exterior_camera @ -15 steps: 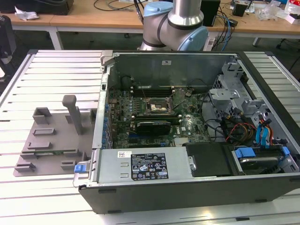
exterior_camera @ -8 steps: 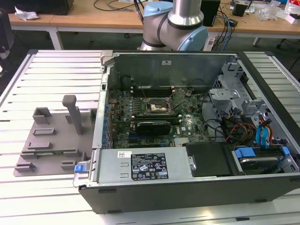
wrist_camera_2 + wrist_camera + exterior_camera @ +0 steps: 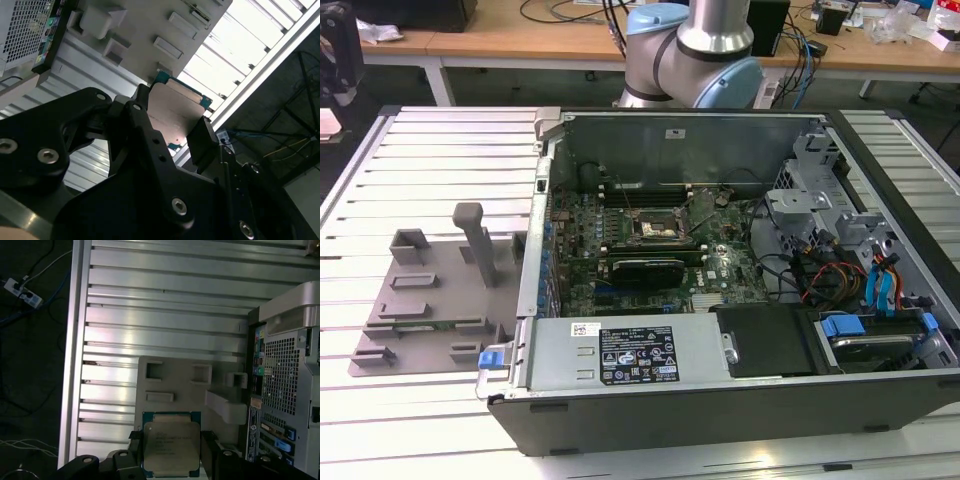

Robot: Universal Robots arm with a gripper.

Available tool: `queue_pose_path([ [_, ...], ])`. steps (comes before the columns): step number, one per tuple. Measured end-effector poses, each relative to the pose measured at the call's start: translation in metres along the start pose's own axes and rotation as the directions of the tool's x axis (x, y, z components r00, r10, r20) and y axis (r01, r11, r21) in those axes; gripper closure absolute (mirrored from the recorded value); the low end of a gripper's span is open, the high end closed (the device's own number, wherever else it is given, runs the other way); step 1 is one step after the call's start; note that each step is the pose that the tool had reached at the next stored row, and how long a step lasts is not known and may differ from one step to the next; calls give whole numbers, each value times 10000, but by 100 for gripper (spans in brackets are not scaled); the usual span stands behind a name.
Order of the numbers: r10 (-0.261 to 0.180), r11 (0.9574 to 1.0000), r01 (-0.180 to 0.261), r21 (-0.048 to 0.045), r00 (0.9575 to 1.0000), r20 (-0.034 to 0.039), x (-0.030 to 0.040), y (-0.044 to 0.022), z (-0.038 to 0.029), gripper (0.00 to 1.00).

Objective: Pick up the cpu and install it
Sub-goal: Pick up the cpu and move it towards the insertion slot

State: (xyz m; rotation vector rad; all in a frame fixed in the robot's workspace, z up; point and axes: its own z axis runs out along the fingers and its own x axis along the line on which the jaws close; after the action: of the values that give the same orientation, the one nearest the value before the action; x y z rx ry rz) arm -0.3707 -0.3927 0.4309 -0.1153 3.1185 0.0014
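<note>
From where I stood, the claw (image 3: 171, 452) was pinching the cpu (image 3: 171, 442). One dark finger pressed each of two opposite edges, and the fingers (image 3: 208, 447) were drawn in only as far as the chip's width. The cpu sat flat between the fingertips. Its pale metal top showed in the first wrist view, with a thin green border around it, and its tan underside showed in the second wrist view.

Below the claw lay the grey fixture plate (image 3: 170, 375) with its small raised blocks and one upright post. It rested on the slatted aluminium table (image 3: 150, 315). The chip was held up in the air, clear of that plate and not lying on it.

Off to one side of the claw stood the open computer case (image 3: 285, 365), its perforated rear panel turned toward the claw. In the exterior view the case lay open just beside the plate. On the motherboard (image 3: 620, 265) inside it, the dark square socket frame (image 3: 655, 232) was well apart from the chip. The arm (image 3: 690, 50) rose from behind the case.
</note>
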Motion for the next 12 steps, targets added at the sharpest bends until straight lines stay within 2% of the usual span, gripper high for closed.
queue_pose_path([
  [4,1,10000,-1,-1,10000,0,-16,3,1,45],
  [9,1,10000,-1,0,10000,-1,-275,-17,5,45],
  [12,1,10000,-1,-1,10000,-2,-395,-26,9,45],
])
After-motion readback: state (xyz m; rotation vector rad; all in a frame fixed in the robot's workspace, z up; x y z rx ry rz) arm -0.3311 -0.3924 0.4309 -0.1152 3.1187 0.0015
